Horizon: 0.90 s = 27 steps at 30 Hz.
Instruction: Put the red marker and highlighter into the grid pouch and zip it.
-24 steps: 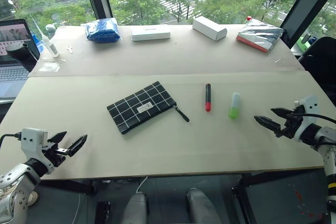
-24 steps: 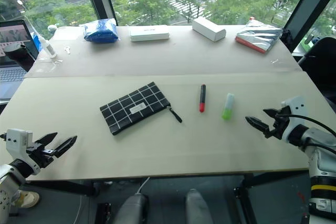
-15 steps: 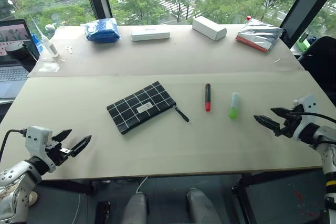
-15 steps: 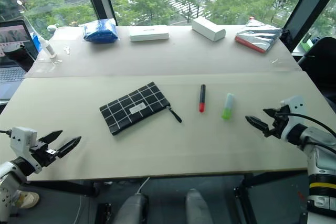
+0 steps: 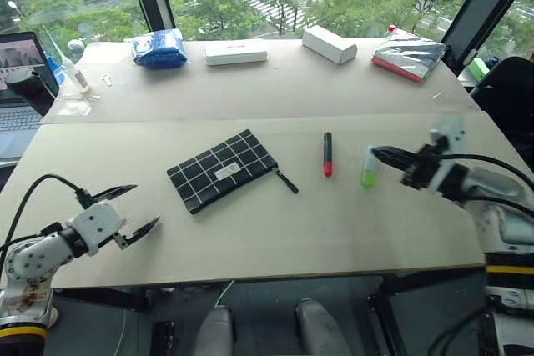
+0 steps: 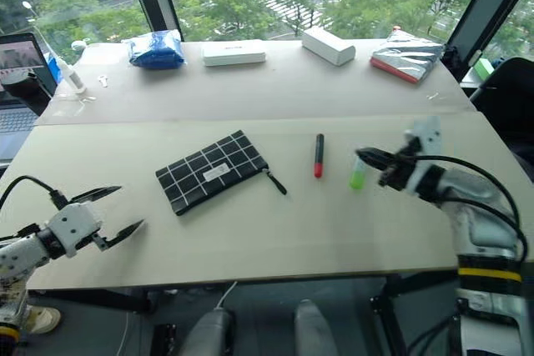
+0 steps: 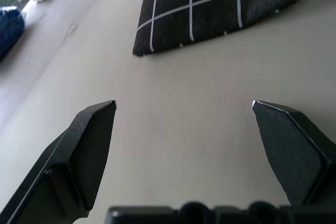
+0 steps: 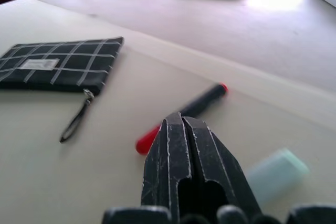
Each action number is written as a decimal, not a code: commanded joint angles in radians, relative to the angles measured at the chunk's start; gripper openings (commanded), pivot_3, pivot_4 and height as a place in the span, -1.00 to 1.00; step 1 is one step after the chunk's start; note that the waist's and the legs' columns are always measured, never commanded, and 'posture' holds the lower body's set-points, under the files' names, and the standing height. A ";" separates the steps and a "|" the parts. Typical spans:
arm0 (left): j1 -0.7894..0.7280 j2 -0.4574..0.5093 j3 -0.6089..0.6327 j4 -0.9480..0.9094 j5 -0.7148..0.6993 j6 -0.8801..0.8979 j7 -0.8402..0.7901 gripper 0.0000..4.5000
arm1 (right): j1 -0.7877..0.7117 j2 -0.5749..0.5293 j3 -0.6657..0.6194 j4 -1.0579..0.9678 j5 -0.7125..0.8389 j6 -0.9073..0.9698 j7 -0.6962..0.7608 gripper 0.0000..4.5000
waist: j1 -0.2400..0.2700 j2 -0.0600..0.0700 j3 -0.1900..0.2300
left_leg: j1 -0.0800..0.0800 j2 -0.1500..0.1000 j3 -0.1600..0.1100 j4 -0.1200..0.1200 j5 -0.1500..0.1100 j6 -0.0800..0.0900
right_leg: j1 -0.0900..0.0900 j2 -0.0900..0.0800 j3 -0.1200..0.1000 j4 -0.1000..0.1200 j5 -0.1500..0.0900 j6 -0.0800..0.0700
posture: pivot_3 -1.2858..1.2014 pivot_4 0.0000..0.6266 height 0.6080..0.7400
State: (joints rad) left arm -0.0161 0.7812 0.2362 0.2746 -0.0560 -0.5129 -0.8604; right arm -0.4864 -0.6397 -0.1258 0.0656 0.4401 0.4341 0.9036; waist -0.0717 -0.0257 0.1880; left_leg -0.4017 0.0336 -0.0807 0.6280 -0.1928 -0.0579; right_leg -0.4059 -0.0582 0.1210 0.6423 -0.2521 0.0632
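Note:
The grid pouch (image 5: 221,171) lies flat and askew on the table's middle, its zipper pull (image 5: 288,181) trailing toward the right. To its right lies the red marker (image 5: 327,154), red end toward me. Beside that rests the highlighter (image 5: 367,169) with its green end near me. My right gripper (image 5: 377,153) is shut and empty, its tip just over the highlighter's far end. In the right wrist view the shut fingers (image 8: 181,129) cover the marker's (image 8: 207,97) middle. My left gripper (image 5: 143,206) stands open near the front left edge, short of the pouch (image 7: 220,9).
Along the far side sit a blue bundle (image 5: 160,47), a flat white case (image 5: 235,52), a white box (image 5: 329,43) and a silver packet (image 5: 410,54). A laptop (image 5: 17,64) and a small bottle (image 5: 75,72) stand at the far left.
My right gripper has swung left from the table's right edge to the highlighter and shut its fingers. The left gripper has shifted right a little, still open.

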 commanded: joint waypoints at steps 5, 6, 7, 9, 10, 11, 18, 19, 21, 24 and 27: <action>-0.052 0.012 -0.104 -0.010 0.037 -0.072 -0.017 1.00 | -0.169 0.132 0.239 0.060 -0.218 -0.052 -0.107 -0.98 | 0.007 0.000 0.000 | -0.003 -0.001 0.000 0.000 0.000 0.000 | -0.004 -0.001 -0.001 0.001 0.002 -0.003 | 0.03 -0.52 1.00; -0.063 0.018 -0.114 0.001 0.046 -0.083 -0.017 1.00 | -0.215 0.173 0.266 0.102 -0.250 -0.049 -0.148 -0.98 | 0.007 0.000 0.000 | -0.003 0.000 0.000 0.000 0.000 0.000 | -0.004 -0.001 -0.001 0.002 0.002 -0.003 | 0.03 -0.52 1.00; -0.071 0.023 -0.121 0.011 0.052 -0.091 -0.016 1.00 | -0.248 0.202 0.281 0.133 -0.273 -0.044 -0.177 -0.98 | 0.005 0.000 0.000 | -0.003 -0.001 0.000 0.000 0.000 0.000 | -0.004 -0.001 -0.001 0.002 0.002 -0.003 | 0.03 -0.52 1.00; -0.088 0.026 -0.135 0.021 0.061 -0.097 -0.009 1.00 | -0.315 0.260 0.303 0.220 -0.325 -0.037 -0.244 -0.98 | 0.003 0.000 0.000 | -0.003 -0.001 0.000 0.000 0.000 0.000 | -0.005 -0.001 0.000 0.004 0.002 -0.003 | 0.03 -0.52 1.00; -0.091 0.022 -0.142 0.005 0.062 -0.086 -0.004 1.00 | -0.347 0.288 0.315 0.275 -0.351 -0.043 -0.276 -0.98 | 0.004 0.000 0.000 | -0.003 -0.001 0.000 0.000 0.000 0.000 | -0.005 0.000 -0.001 0.004 0.002 -0.003 | 0.03 -0.52 1.00; -0.093 0.016 -0.148 -0.012 0.063 -0.076 0.001 1.00 | -0.372 0.311 0.330 0.326 -0.379 -0.057 -0.303 -0.98 | 0.003 0.000 0.000 | -0.003 0.000 0.000 0.000 0.000 0.000 | -0.006 0.000 -0.001 0.005 0.002 -0.003 | 0.03 -0.52 1.00; -0.093 0.012 -0.175 -0.064 0.069 -0.038 0.025 1.00 | -0.436 0.401 0.378 0.492 -0.446 -0.112 -0.295 -0.98 | 0.004 0.000 0.000 | -0.005 -0.001 -0.001 0.000 0.000 0.000 | -0.008 -0.001 -0.001 0.005 0.002 -0.003 | 0.03 -0.52 1.00; -0.094 0.015 -0.176 -0.065 0.070 -0.035 0.026 1.00 | -0.433 0.408 0.386 0.490 -0.448 -0.114 -0.279 -0.98 | 0.003 0.000 0.000 | -0.005 -0.001 -0.001 0.000 0.000 0.000 | -0.009 -0.001 -0.001 0.006 0.002 -0.004 | 0.03 -0.52 1.00; -0.095 0.020 -0.178 -0.067 0.070 -0.032 0.028 1.00 | -0.432 0.418 0.391 0.487 -0.447 -0.114 -0.262 -0.98 | 0.001 0.000 0.000 | -0.006 0.000 0.000 0.000 0.000 0.000 | -0.011 -0.001 -0.001 0.007 0.002 -0.004 | 0.03 -0.52 1.00; -0.098 0.024 -0.177 -0.073 0.066 -0.021 0.030 1.00 | -0.441 0.445 0.375 0.485 -0.436 -0.102 -0.257 -0.98 | 0.000 0.000 0.000 | -0.006 0.000 0.000 -0.001 0.000 0.000 | -0.014 0.000 -0.002 0.009 0.002 -0.004 | 0.03 -0.52 1.00; -0.095 0.026 -0.177 -0.079 0.062 -0.013 0.029 1.00 | -0.459 0.469 0.353 0.496 -0.437 -0.119 -0.285 -0.98 | -0.001 0.000 0.000 | -0.006 0.000 0.000 -0.001 0.000 0.000 | -0.014 0.000 -0.002 0.010 0.002 -0.004 | 0.03 -0.52 1.00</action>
State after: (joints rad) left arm -0.1131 0.7942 0.0648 0.2134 0.0059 -0.5346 -0.8326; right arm -0.8946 -0.1827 0.2601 0.5814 -0.0067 0.3511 0.6389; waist -0.0722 -0.0253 0.1880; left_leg -0.4081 0.0336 -0.0809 0.6273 -0.1926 -0.0577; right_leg -0.4200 -0.0587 0.1191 0.6520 -0.2497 0.0593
